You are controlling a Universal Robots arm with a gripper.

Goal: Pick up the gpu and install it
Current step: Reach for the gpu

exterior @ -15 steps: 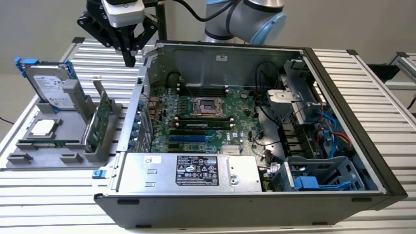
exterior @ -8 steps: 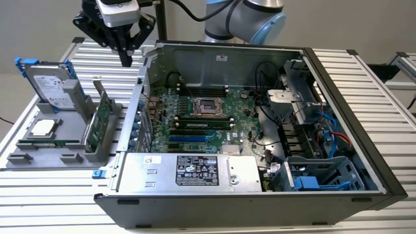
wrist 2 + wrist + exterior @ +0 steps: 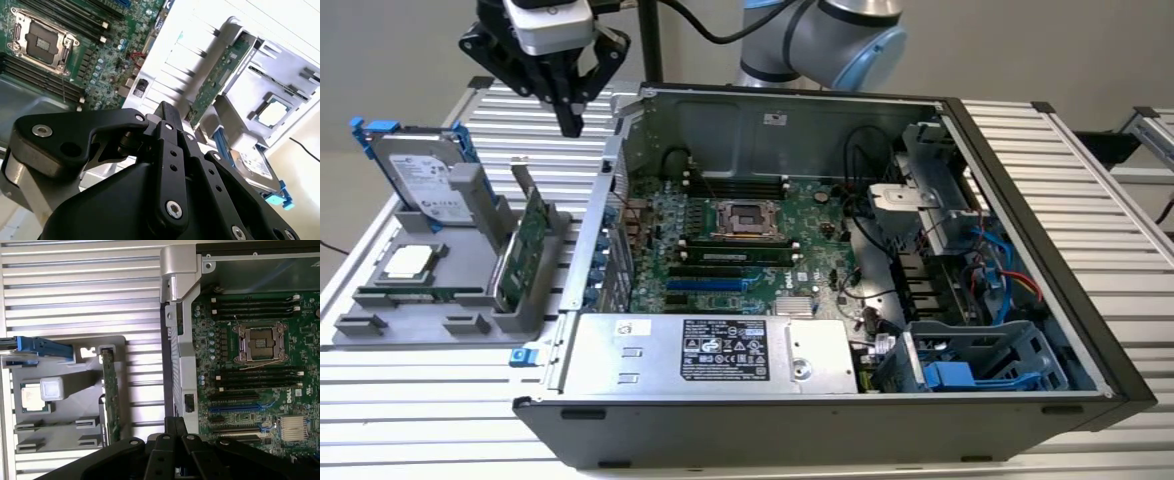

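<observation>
Slatted table (image 3: pixel 1087 190), gpu (image 3: pixel 534 245) upright in grey holder (image 3: pixel 420 327), closed gripper (image 3: pixel 570 125) aloft nearby

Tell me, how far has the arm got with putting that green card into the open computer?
Nothing looks done yet: the flat green circuit card stands on edge in the grey tray, outside the black computer case. The black gripper hangs in the air near the card, its fingers closed on nothing. Picking up and fitting both remain; the motherboard's blue slot is empty.
</observation>
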